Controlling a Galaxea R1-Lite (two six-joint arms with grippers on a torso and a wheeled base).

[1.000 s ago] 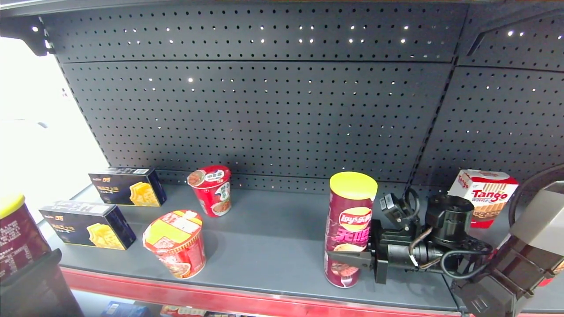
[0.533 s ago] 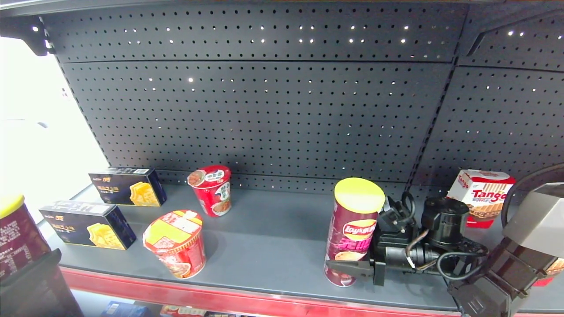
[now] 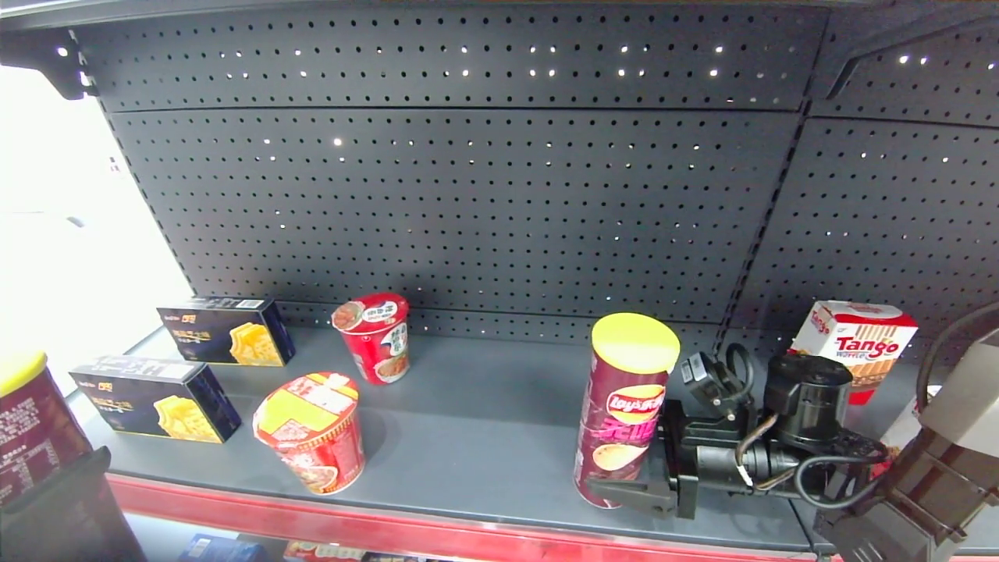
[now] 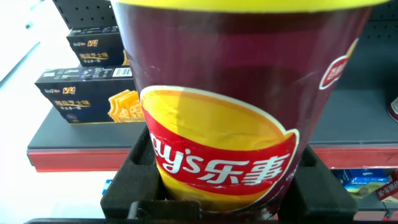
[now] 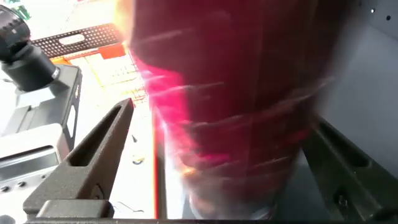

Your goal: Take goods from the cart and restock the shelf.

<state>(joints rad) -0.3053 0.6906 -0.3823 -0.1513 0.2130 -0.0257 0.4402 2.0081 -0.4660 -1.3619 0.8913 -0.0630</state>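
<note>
The right gripper (image 5: pixel 221 118) has its jaws apart on either side of the chips can (image 3: pixel 624 406), which stands near the front edge of the shelf (image 3: pixel 484 437) and leans a little. To finish well, I think it should pull straight back without brushing the can. The left gripper (image 4: pixel 217 183) is clamped on a second chips can (image 4: pixel 236 93).

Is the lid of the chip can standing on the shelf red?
No, the chip can on the shelf has a yellow lid.

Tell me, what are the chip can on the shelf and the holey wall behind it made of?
Tall maroon chip can: probably cardboard, since its printed skin shines; its yellow lid looks like smooth plastic. Dark perforated back wall: seemingly matte painted metal, with punched holes.
</note>
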